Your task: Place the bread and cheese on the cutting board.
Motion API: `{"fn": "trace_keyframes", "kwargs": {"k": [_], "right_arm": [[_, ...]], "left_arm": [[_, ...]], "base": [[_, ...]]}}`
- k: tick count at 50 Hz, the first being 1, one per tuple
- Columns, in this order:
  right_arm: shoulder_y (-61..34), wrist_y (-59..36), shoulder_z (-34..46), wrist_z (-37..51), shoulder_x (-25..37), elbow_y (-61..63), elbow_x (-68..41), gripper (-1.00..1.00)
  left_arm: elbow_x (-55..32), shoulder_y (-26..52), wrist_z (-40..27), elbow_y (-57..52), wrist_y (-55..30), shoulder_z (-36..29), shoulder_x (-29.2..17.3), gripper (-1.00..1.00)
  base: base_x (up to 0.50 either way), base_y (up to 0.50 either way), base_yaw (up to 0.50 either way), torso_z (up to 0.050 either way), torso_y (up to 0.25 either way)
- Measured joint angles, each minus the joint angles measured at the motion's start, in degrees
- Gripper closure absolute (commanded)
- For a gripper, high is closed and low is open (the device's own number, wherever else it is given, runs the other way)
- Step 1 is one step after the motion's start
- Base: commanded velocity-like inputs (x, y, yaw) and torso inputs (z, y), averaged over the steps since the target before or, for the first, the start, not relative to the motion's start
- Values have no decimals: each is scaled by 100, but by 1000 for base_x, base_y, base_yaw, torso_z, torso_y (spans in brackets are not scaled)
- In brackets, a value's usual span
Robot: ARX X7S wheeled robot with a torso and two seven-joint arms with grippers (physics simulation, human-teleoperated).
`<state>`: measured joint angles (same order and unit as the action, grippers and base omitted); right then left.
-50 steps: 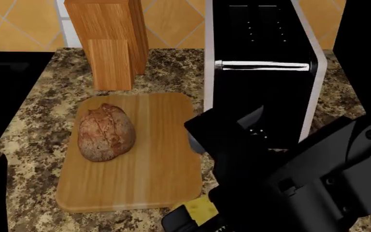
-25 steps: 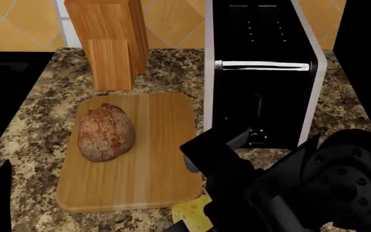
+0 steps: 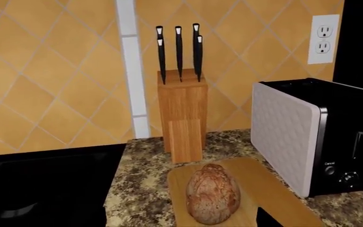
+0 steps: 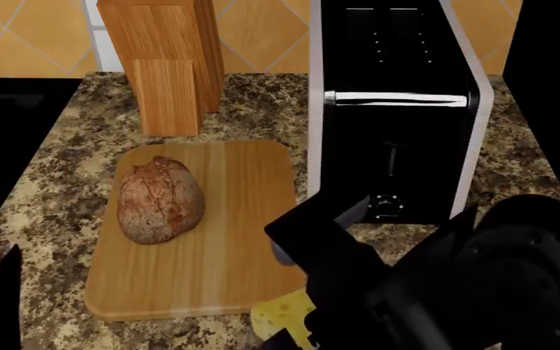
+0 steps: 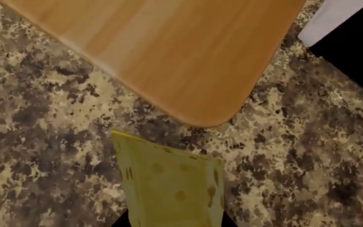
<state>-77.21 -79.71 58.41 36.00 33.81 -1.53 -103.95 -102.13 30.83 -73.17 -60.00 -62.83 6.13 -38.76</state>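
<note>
Head view puts your right pincer (image 4: 294, 337) closed on the cheese (image 4: 285, 315) just off the board's (image 4: 231, 255) near right corner; release early and it lands on the table (image 4: 56, 182).

Home kitchen. Speckled granite counter (image 4: 56, 168); orange diagonal wall tiles (image 3: 49, 80) behind it. Knife block (image 3: 183, 113) at the wall, toaster (image 3: 314, 137) beside it, wall outlet (image 3: 323, 39) above the toaster.
</note>
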Motion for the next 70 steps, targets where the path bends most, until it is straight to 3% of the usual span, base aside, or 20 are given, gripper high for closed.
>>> {"fn": "trace_keyframes", "kwargs": {"k": [16,47,70], "right_arm": [[-419,397,-112,-268,-319,-260,324,100],[-1011,1747,1152,-3343,-2263,-3486,2934,100],[-890,1903,1454,-3801,-2458,-3809,3288,100]], "left_arm": [[-41,15,-31,0,-138,57,104,-100],[-324,46,-85,0,-230,434,49,-100],[-518,88,-192,1,-275,591,5,-100]], "base": [[0,0,0,0,0],[0,0,0,0,0],[0,0,0,0,0]]}}
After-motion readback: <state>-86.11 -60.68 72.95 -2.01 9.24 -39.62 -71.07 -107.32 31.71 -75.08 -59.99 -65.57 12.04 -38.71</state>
